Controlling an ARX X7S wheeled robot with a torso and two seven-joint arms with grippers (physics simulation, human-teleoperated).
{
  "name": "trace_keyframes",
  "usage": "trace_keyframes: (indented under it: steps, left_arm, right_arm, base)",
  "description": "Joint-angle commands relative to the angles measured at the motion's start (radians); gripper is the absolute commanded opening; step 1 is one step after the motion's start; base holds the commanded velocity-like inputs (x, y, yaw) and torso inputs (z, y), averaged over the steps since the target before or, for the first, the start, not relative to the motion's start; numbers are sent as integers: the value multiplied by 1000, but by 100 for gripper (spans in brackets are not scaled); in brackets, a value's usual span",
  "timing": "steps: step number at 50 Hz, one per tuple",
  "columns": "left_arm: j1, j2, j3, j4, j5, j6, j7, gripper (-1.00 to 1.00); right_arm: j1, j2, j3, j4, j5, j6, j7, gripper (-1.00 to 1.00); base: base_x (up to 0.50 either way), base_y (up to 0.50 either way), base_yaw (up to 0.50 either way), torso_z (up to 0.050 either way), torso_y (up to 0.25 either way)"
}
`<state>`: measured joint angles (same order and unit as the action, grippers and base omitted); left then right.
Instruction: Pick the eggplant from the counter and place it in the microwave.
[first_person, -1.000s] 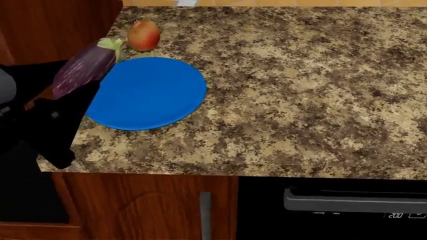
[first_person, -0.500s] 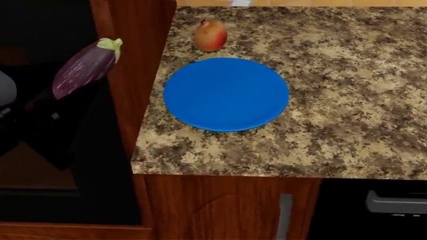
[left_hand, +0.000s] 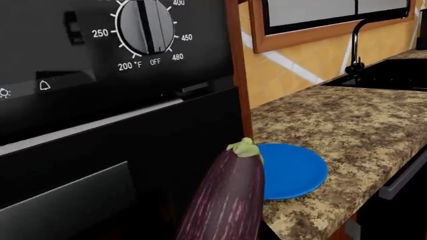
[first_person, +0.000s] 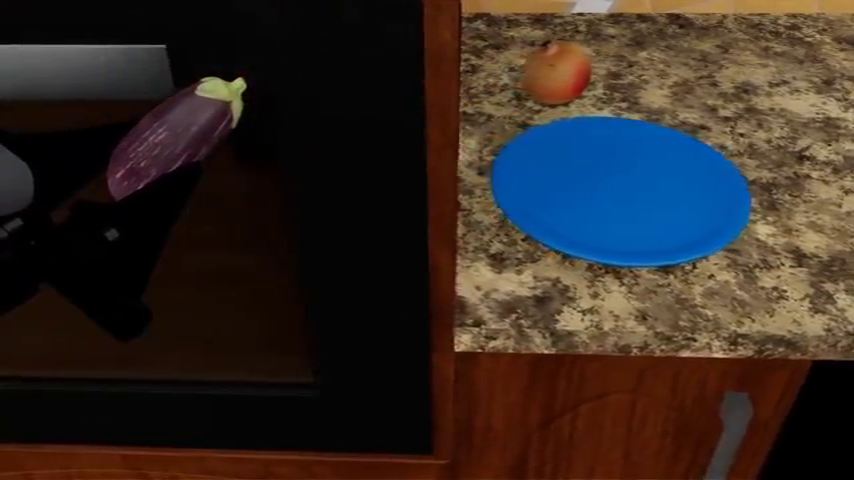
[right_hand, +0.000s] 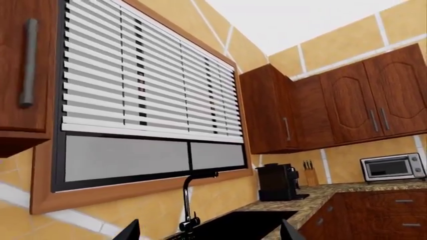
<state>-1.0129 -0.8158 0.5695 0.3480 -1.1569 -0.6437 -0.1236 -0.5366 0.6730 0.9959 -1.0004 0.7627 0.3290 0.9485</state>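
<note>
At far left, the left gripper was clamped on the eggplant, held tilted before a black oven, off the counter. Rightward lay a blue plate and a fruit. The right gripper's fingers stood apart.

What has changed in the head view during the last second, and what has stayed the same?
The view swung to the left: the blue plate, the red fruit and the counter slid toward the right of the picture, and a dark oven front came in at the left. The eggplant stayed in the left gripper, at the same spot in the view, stem up. Plate and fruit kept their places on the counter.
</note>
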Motion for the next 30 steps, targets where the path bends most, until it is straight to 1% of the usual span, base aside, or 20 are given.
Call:
trace_keyframes:
  steps: [1, 30]
  left_arm:
    - [-3, 4, -3, -2, -12, 5, -11, -100]
    - [-3, 8, 2, 0, -5, 7, -9, -100]
  right_arm:
    - [-3, 5, 8, -3, 7, 3, 4, 100]
    - [-10, -9, 3, 1, -2, -11, -2, 100]
  base:
    - [0, 500, 0, 0, 0]
    - [0, 500, 0, 0, 0]
